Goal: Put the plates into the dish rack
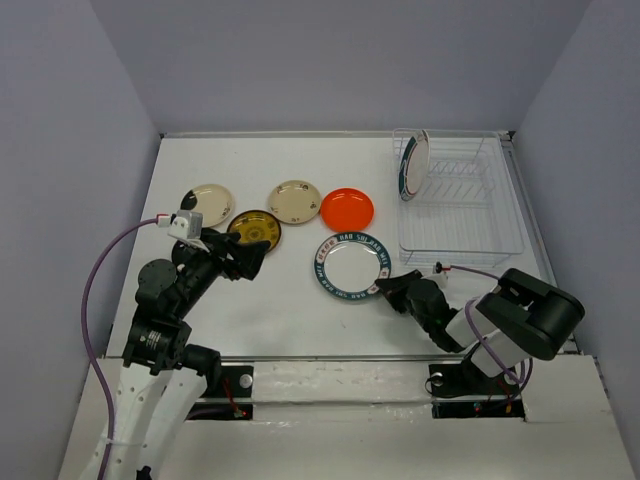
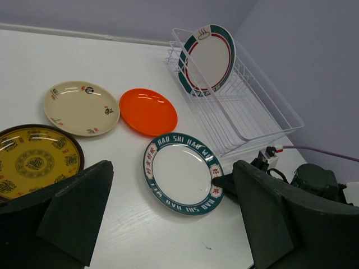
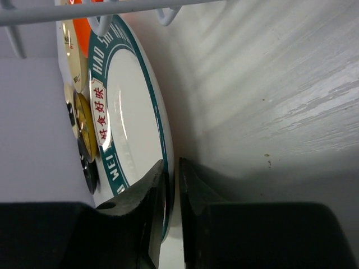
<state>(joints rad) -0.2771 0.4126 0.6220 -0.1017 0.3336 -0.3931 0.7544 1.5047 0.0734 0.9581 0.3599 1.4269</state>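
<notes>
Right end effector (image 3: 171,168) is pinched almost closed on the near-right rim of the flat teal plate (image 1: 350,267), which lies face up on the worktop (image 1: 260,320). Left end effector (image 2: 171,168) gapes wide, empty, by the amber plate (image 2: 33,159). The racked plate (image 1: 413,165) stands on edge at the far-left end of the dish rack (image 1: 460,240)

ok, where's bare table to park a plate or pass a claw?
Free: far strip along the back wall, left of the dish rack; near strip between the teal-rimmed plate and table edge. Crowded: row from left cream plate to orange plate, left claw at the amber plate.
</notes>
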